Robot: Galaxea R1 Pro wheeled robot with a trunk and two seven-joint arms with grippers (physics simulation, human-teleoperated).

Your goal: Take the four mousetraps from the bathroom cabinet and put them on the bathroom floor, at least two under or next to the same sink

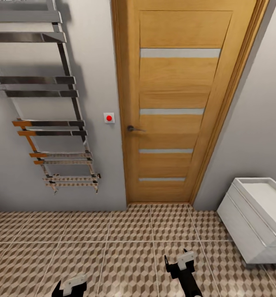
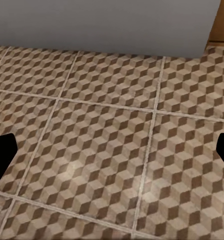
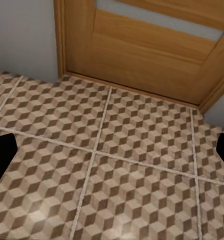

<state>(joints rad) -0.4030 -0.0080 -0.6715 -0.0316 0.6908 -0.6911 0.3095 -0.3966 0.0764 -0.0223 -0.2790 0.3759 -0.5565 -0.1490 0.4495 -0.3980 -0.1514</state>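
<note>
Head view adds sink (image 1: 253, 218) — wrists see floor (image 2: 106, 140).

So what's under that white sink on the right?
Patterned floor tiles run up to the sink; a shadowed gap shows beneath its front edge. Anything farther under is hidden by its body.

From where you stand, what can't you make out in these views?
- Sink: head view, its far end cut off by the right edge; no faucet can be made out.
- Left gripper: head view, cut off by the bottom edge; open or shut unclear.
- Towel rail: head view, its left part cut off by the edge.
- Door: right wrist view, upper part beyond the frame.
</note>
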